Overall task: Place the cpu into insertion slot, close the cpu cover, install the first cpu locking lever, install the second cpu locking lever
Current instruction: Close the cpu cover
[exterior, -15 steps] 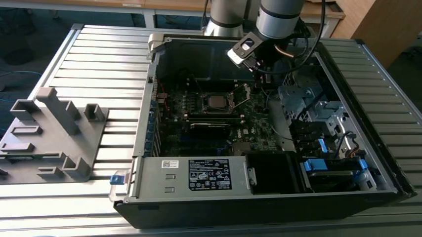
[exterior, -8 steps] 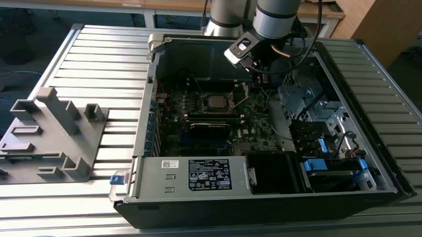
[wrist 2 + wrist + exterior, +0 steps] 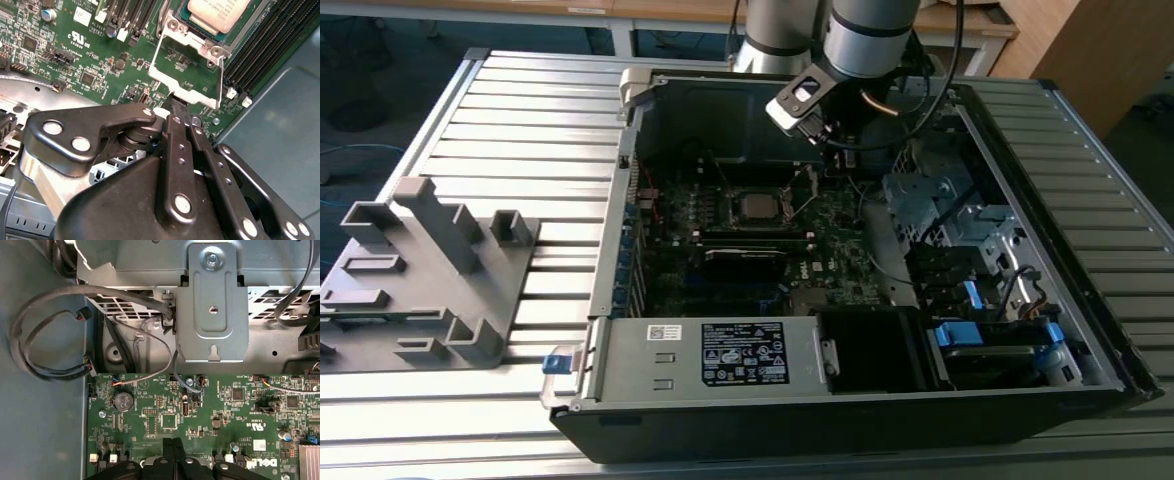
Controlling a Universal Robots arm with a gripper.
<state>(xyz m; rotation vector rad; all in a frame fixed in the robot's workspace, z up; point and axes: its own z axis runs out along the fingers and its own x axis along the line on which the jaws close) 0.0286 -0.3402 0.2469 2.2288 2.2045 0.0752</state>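
Exterior view: above the open computer case (image 3: pixel 854 430) on the bench (image 3: pixel 520 120), the fingers (image 3: pixel 841 158) hang near the cpu (image 3: pixel 757 207), which is seated in the insertion slot (image 3: pixel 732 205)

Second wrist view: the fingers (image 3: pixel 175 135) are pressed together, tips touching the open cpu cover (image 3: pixel 192 93), with the cpu (image 3: pixel 217 12) beyond it

First wrist view: the 2 fingers (image 3: pixel 169 455) are closed over the motherboard (image 3: pixel 150 415)

I see the cpu (image 3: pixel 217 12) with a dull, pale metal top, the cover (image 3: pixel 185 86) in bright bare metal, the pincer (image 3: pixel 178 106) smooth satin black, the board (image 3: pixel 150 415) glossy green, and the desk (image 3: pixel 520 110) ribbed grey metal.
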